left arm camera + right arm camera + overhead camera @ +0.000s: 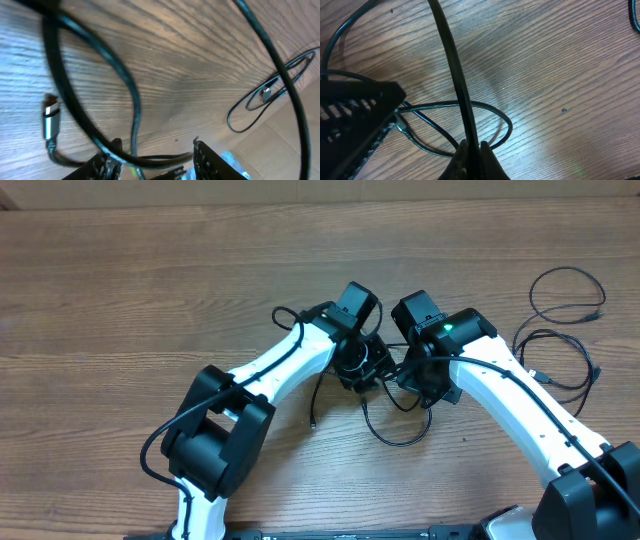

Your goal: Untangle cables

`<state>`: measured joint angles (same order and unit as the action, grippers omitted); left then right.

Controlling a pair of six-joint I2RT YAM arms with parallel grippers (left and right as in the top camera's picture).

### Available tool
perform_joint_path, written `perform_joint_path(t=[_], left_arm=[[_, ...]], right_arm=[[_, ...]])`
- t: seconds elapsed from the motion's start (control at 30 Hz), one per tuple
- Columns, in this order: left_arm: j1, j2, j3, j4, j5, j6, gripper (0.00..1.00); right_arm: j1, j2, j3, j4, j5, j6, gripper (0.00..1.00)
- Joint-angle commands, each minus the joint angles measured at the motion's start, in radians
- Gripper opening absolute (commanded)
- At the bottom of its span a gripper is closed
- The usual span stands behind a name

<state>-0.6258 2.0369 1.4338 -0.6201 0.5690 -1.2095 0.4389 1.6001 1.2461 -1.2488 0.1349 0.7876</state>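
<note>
Both: right end effector (471, 151) clamps cable (451, 65); left end effector (155, 150) agape.

Wood-grain table (120, 290), tangled cables (395, 444) looped mid-table, loose cables (557, 333) coiled near right edge

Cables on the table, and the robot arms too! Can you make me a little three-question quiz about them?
1. True or false: the right gripper is pinching a black cable.
2. Pick one: in the left wrist view, the plug looks A silvery, B red, C green.
3. Fill in: in the overhead view, the loose cable loops lie nearer the ____ arm.
Key: 1 true; 2 A; 3 right.
</note>
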Motion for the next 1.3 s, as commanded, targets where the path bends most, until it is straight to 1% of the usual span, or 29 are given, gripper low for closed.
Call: perform_joint_path(t=[0.0, 0.07, 0.27, 0.3, 0.33, 0.47, 0.73, 0.87, 1.0, 1.17, 1.27], left_arm=[[-0.007, 0.007, 0.003, 0.031, -0.052, -0.011, 0.43], [-0.007, 0.007, 0.003, 0.031, -0.052, -0.021, 0.40], [-0.010, 0.007, 0.003, 0.033, -0.052, -0.032, 0.38], [-0.010, 0.007, 0.003, 0.033, -0.052, -0.032, 0.36], [-0.010, 0.007, 0.003, 0.033, -0.052, -0.032, 0.33], [-0.008, 0.007, 0.003, 0.033, -0.051, -0.032, 0.05], [0.005, 0.007, 0.003, 0.026, -0.020, -0.023, 0.04], [0.047, 0.000, 0.003, 0.026, 0.033, 0.027, 0.04], [0.140, -0.057, 0.003, 0.015, 0.087, 0.110, 0.04], [0.279, -0.186, 0.003, -0.031, 0.068, 0.233, 0.04], [0.364, -0.262, 0.003, -0.087, 0.025, 0.308, 0.04]], right_arm=[[-0.002, 0.002, -0.002, 0.001, 0.002, -0.003, 0.04], [-0.002, 0.002, -0.002, 0.001, 0.002, -0.003, 0.04], [-0.002, 0.002, -0.002, 0.001, 0.002, -0.003, 0.04], [-0.002, 0.002, -0.002, 0.001, 0.002, -0.003, 0.04], [-0.002, 0.002, -0.002, 0.001, 0.002, -0.003, 0.04], [-0.002, 0.002, -0.002, -0.001, 0.002, -0.004, 0.04], [-0.003, 0.002, -0.002, -0.006, 0.003, -0.004, 0.04], [-0.003, 0.002, -0.002, -0.017, 0.014, -0.003, 0.04], [-0.003, 0.002, -0.002, -0.033, 0.051, -0.003, 0.04], [-0.003, 0.002, -0.002, -0.032, 0.069, -0.003, 0.04], [-0.005, 0.002, -0.002, -0.034, 0.087, -0.003, 0.04]])
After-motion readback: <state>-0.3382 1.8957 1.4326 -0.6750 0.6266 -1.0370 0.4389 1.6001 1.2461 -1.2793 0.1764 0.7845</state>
